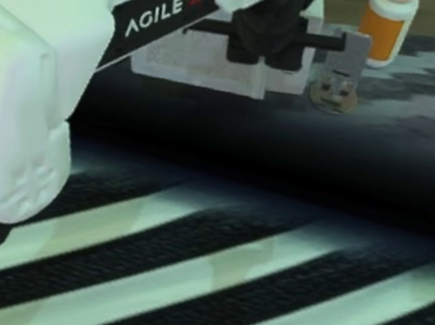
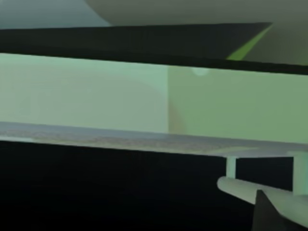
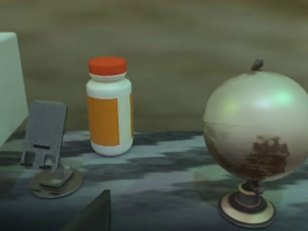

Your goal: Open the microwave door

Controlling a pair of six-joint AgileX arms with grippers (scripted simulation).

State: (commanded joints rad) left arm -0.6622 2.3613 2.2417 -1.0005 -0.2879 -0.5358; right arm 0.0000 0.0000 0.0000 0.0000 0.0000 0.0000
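— Two arms on this rig; which one is busy?

— My left arm (image 1: 71, 55), a bulky white shell with glossy, rounded plates and a black band lettered in white. It reaches from the table's left side toward the far edge, and the left gripper (image 1: 268, 37), dark and blocky, sits right over the microwave (image 1: 214, 66). My right arm does not show from above.

— Where exactly is the microwave?

— At the table's far edge, around the middle. It is a small white box with flat, matte sides. The microwave door (image 2: 144, 142) appears in the left wrist view as a thin flat panel seen edge-on with a grainy grey speckled face, a pale rounded bar handle (image 2: 250, 190) fixed to it on short posts, and the smooth pale cavity wall behind.

— Fingers apart or together?

— Cannot tell for either gripper.

— What else stands nearby?

— Just beside the microwave, toward the far right corner: a grey phone stand (image 3: 45, 144), a flat slab tilted on a round base, and an orange bottle (image 3: 109, 106), a white cylinder with an orange label and red cap. A globe (image 3: 255, 127), smooth and pale with rusty patches on a ringed pedestal, stands apart. The table (image 1: 226, 276) has woven-looking black and pale stripes.
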